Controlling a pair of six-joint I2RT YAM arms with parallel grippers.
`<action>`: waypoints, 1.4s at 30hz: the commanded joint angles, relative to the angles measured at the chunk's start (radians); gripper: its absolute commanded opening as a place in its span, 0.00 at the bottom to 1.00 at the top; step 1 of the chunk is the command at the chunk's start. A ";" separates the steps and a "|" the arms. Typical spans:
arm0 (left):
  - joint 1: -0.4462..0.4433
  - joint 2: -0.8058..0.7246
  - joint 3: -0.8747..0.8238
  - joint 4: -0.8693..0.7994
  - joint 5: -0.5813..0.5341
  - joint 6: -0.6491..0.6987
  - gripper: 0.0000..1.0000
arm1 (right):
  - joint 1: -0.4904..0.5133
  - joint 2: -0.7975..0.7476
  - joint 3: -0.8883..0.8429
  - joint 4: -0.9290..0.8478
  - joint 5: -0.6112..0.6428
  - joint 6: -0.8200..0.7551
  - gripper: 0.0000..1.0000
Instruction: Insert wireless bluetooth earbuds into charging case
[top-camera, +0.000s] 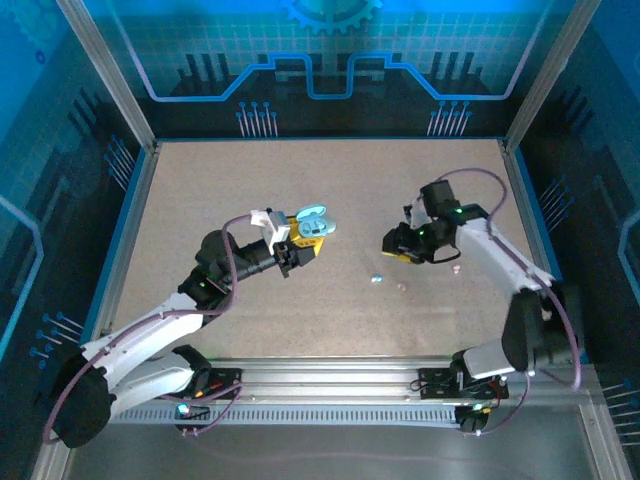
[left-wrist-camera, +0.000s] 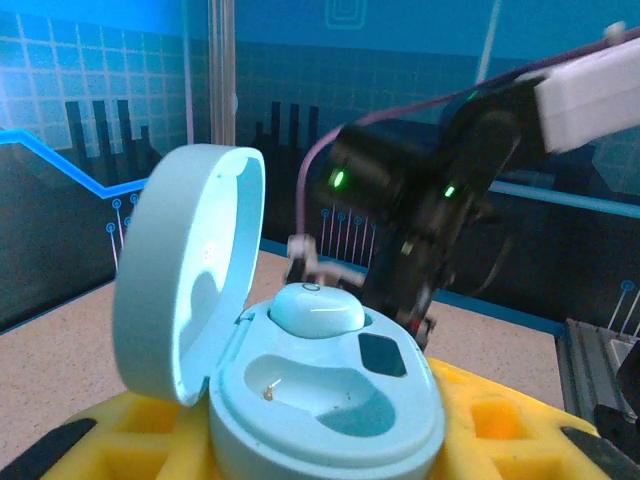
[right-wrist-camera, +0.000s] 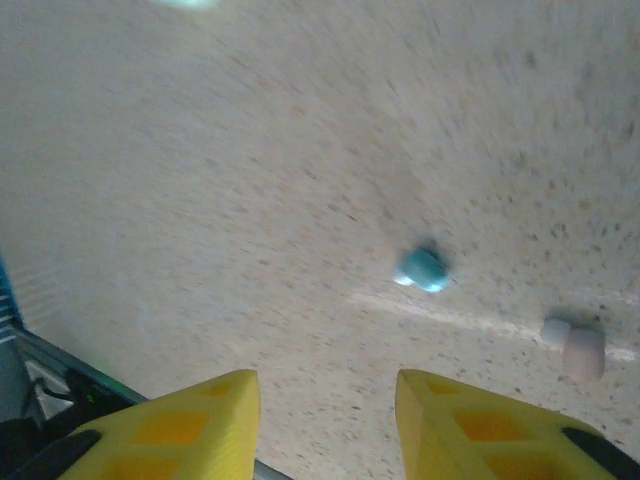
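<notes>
Right hand (right-wrist-camera: 320, 395) hovers spread

Empty-fingered, it hangs over the speckled tan bench (right-wrist-camera: 200, 150). A tiny teal pebble-like earbud (right-wrist-camera: 422, 270) lies right of centre in its wrist view, above the finger at lower right. It looks light, smooth and likely to skitter, so pinch its flanks. Left hand (top-camera: 303, 245) pinches the pale blue open-lidded charging case (left-wrist-camera: 330, 400).

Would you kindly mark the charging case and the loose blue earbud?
charging case (left-wrist-camera: 310, 388): left wrist view, its empty socket.
loose blue earbud (right-wrist-camera: 422, 270): right wrist view, its body.
</notes>
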 joint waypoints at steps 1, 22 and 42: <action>-0.004 -0.028 -0.002 0.025 -0.013 0.000 0.34 | 0.051 0.047 -0.037 -0.001 0.010 0.043 0.46; -0.006 -0.046 0.009 -0.028 -0.026 0.023 0.34 | 0.136 0.248 -0.110 0.240 0.092 0.206 0.50; -0.007 -0.038 0.008 -0.027 -0.023 0.018 0.34 | 0.148 0.287 -0.005 0.178 0.196 0.134 0.41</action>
